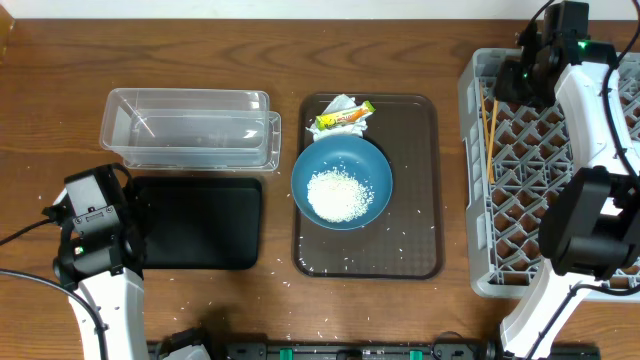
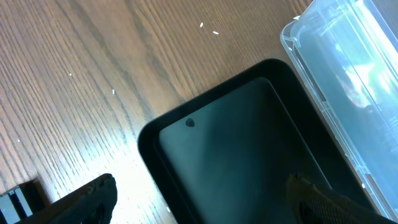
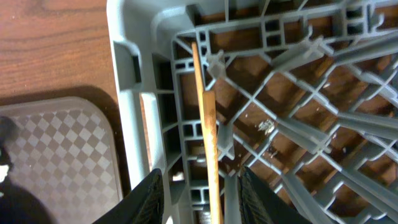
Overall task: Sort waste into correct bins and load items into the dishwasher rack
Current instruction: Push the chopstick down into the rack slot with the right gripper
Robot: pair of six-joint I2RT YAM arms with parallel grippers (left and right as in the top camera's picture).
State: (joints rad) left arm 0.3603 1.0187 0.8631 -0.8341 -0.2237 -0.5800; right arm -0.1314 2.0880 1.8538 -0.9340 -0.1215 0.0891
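**Student:** Which step is shown, and how is it best done?

**Instructor:** Judged to be the seating of the chopsticks (image 3: 209, 124) in the dishwasher rack (image 1: 478, 280). They lie along its left wall, running from the far-left corner toward the near edge, one end in the lattice. To do it well, keep them parallel to that wall so they drop into a channel rather than bridging the pegs; any lift should go straight up, so that neither finger drags a stick sideways.

**Student:** And the right gripper (image 3: 200, 175)?

**Instructor:** Partly open, one finger on either side of the chopsticks, with a gap visible on both sides; it grips nothing. It hangs over the rack's far-left corner.

**Student:** The left gripper (image 2: 200, 183)?

**Instructor:** Spread wide and empty, poised above the left end of the black tray (image 1: 200, 225), near the near-left corner of the bench (image 1: 60, 80).

**Student:** Where is the remainder?

**Instructor:** The dark-blue bowl (image 1: 372, 163) sits on the brown tray (image 1: 420, 230) mid-bench, with rice (image 1: 340, 195) heaped inside it. The tissue (image 1: 340, 104) and wrapper (image 1: 345, 117) are at that tray's far edge, touching the bowl's rim. The clear tub (image 1: 190, 100) lies just beyond the black tray, and stray grains dot the brown tray and the bench.
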